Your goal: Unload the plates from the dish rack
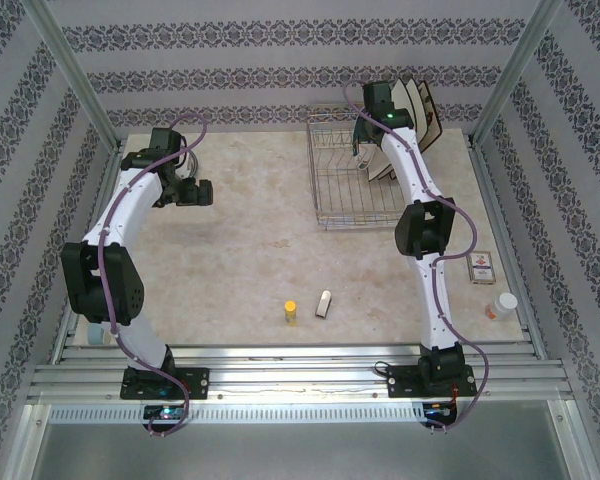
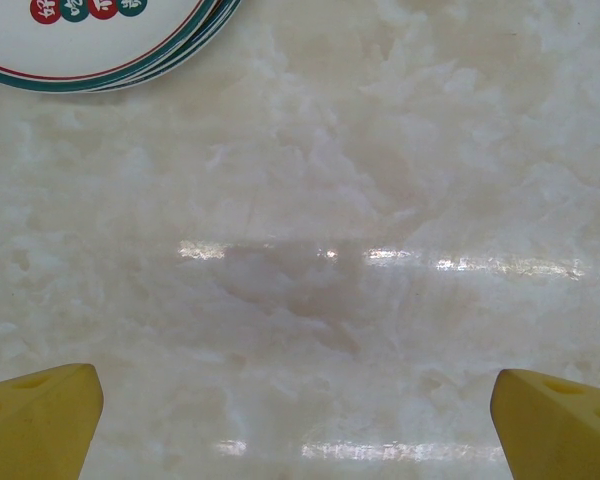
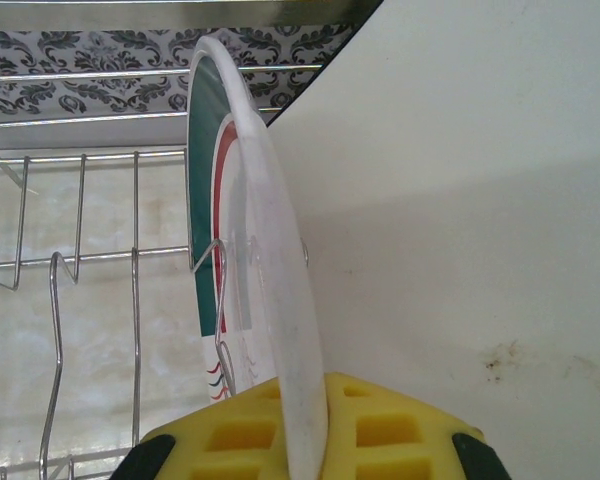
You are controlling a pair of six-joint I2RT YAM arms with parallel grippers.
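Plates are the job: 1 round plate (image 3: 270, 250), teal and red rings on its face, stands on edge in the dish rack (image 3: 80, 260). The right gripper (image 3: 305, 425) is clenched on its rim, with a yellow pad on each side. Just beside it looms a broad white back (image 3: 480, 200), which I take for 1 of the square plates; I cannot tell whether the 2 touch.

From above, the right arm reaches down at the middle of the rack, with the square plates (image 1: 422, 108) upright behind it.

The step in hand looks like setting this plate in the rack. Done well, that means settling it between the slot wires until it stands steady, without twisting, so the neighbour is not dragged along.

The left gripper (image 2: 300, 420) hangs released, jaws wide, over bare table (image 2: 380, 150). It is near a stack of round plates (image 2: 100, 40) lying flat, the likely source of the next plate.
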